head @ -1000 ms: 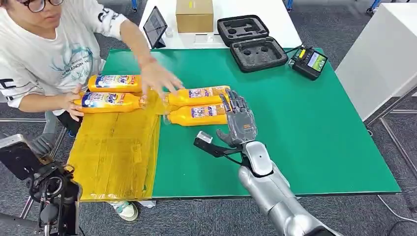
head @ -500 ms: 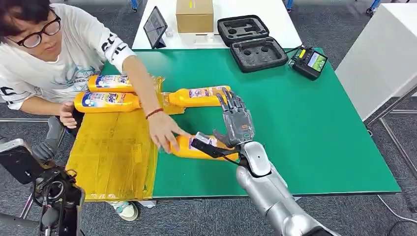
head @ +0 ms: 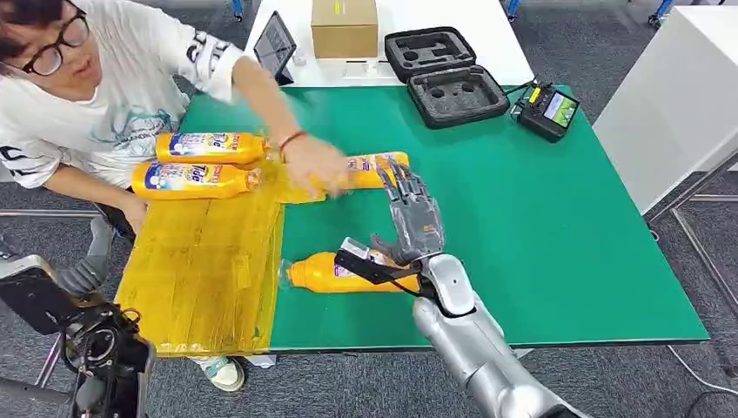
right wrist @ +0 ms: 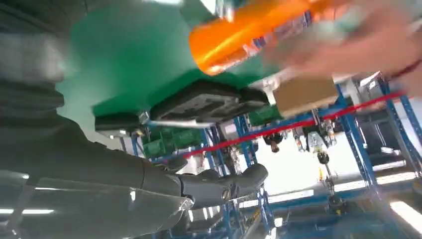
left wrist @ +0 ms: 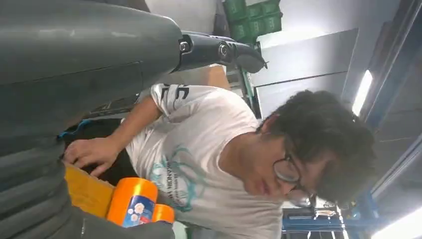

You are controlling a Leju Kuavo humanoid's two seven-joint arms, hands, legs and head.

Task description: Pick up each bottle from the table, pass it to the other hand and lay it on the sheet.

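Note:
My right hand (head: 415,216) hovers over the green mat, fingers spread and holding nothing. An orange bottle (head: 341,273) lies on its side beside my right wrist, cap toward the yellow sheet (head: 204,270). A second orange bottle (head: 379,168) lies farther back, just beyond my fingertips, with a person's hand (head: 313,165) on it. Two more bottles (head: 209,146) (head: 191,179) lie at the sheet's far end. The right wrist view has that far bottle (right wrist: 249,30) beyond my right hand (right wrist: 99,169). My left hand (left wrist: 74,74) is raised at the table's left, its fingers (left wrist: 219,50) stretched out and empty.
A person in a white shirt (head: 96,96) sits at the table's left corner, one arm over the mat. At the back are an open black foam case (head: 446,74), a cardboard box (head: 344,26), a tablet (head: 274,45) and a handheld controller (head: 546,109).
The person pulled the nearer bottle toward the front edge, let it go beside my right wrist, then reached back onto the far bottle. My right hand has barely moved.

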